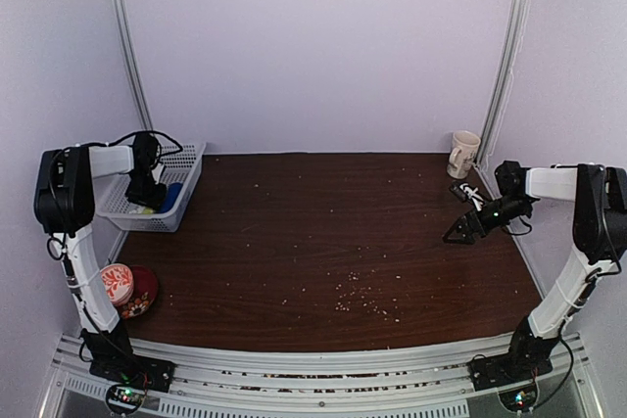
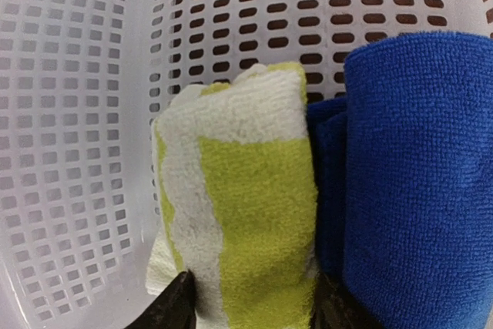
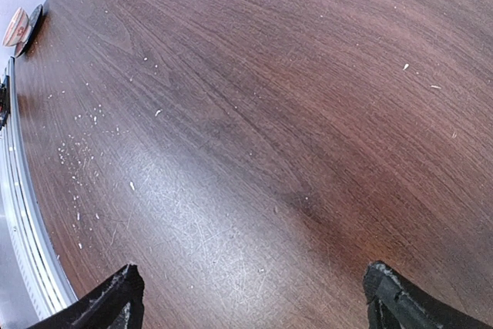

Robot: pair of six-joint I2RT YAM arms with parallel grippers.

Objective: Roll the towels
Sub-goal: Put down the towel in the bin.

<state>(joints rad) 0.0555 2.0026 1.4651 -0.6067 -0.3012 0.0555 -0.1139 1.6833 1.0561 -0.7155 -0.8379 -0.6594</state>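
Both towels lie rolled side by side in a white perforated basket (image 1: pixel 186 168) (image 2: pixel 92 113) at the table's far left. The yellow-green towel (image 2: pixel 254 206) with white patches is on the left and the larger royal-blue towel (image 2: pixel 416 175) on the right, touching it. My left gripper (image 2: pixel 254 302) reaches down into the basket (image 1: pixel 145 193), its fingers pressed against both sides of the yellow-green roll. My right gripper (image 1: pixel 460 232) (image 3: pixel 250 294) hangs open over bare wood near the table's right side, far from the towels.
A cream mug (image 1: pixel 462 154) stands at the back right corner, with a small dark object (image 1: pixel 465 191) in front of it. A red dish holding a patterned cup (image 1: pixel 122 286) sits at the near left. Pale crumbs (image 1: pixel 358 296) are scattered over the dark wooden table (image 1: pixel 323 232).
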